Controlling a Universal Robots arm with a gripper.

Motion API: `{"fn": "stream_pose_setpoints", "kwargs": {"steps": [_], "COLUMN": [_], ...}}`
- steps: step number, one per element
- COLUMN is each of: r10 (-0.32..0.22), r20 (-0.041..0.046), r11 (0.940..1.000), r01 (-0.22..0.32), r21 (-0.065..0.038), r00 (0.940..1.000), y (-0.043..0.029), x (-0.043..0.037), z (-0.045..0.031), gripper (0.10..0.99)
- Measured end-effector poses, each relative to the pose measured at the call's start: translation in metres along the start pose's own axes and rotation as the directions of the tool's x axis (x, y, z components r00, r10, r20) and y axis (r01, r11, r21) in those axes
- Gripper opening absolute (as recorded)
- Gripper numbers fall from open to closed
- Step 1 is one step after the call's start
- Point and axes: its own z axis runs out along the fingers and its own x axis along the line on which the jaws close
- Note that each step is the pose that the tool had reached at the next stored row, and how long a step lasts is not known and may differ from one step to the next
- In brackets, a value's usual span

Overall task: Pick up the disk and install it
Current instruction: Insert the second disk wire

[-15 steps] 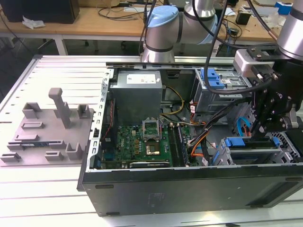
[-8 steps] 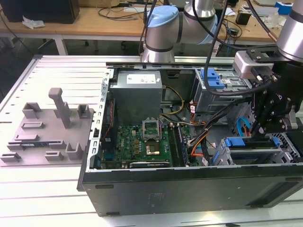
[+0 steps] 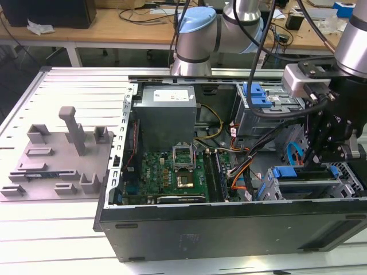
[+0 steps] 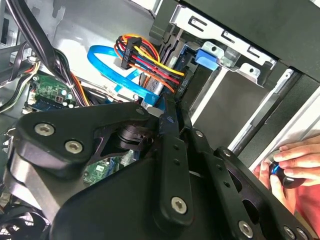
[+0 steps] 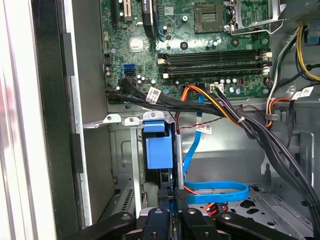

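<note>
The disk stands on edge in the drive bay at the front corner of the open computer case, on the exterior view's right. Its blue bracket sits between the bay's metal rails. My gripper reaches down into the bay from above. In the first wrist view the gripper has its two black fingers close together on the disk's thin edge, so it looks shut on it. The second wrist view has the gripper pointing at the bay, with its black body across the foreground.
Orange and black cable bundles and a blue flat cable run right beside the bay. The green motherboard, grey power supply and metal cage with a blue tab fill the case. A hand rests outside it. Grey fixtures lie left.
</note>
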Motion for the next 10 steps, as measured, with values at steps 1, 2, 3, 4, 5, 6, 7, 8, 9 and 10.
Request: {"fn": "stream_pose_setpoints", "kwargs": {"steps": [1,2,3,4,5,6,7,8,9,10], "r10": [0.000,0.000,0.000,0.000,0.000,0.000,0.000,0.000,0.000,0.000], "r20": [0.0002,0.0001,0.0000,-0.0001,0.0000,0.0000,-0.0002,-0.0004,-0.0011,-0.0008], "r11": [1.0000,1.0000,1.0000,1.0000,1.0000,1.0000,1.0000,1.0000,1.0000,1.0000], "r01": [0.000,0.000,0.000,0.000,0.000,0.000,0.000,0.000,0.000,0.000], "r21": [0.000,0.000,0.000,0.000,0.000,0.000,0.000,0.000,0.000,0.000], "r00": [1.0000,1.0000,1.0000,1.0000,1.0000,1.0000,1.0000,1.0000,1.0000,1.0000], "y": [0.0000,0.0000,0.0000,0.0001,0.0001,0.0001,0.0002,0.0003,0.0004,0.0004], "x": [0.0000,0.0000,0.0001,0.0001,0.0001,0.0001,0.0002,0.0002,0.0001,0.0001], "z": [0.0005,0.0008,0.0011,0.0016,0.0020,0.0028,0.0038,0.0053,0.0065,0.0069], "gripper": [0.161,0.161,0.161,0.161,0.161,0.161,0.161,0.161,0.161,0.161]}}
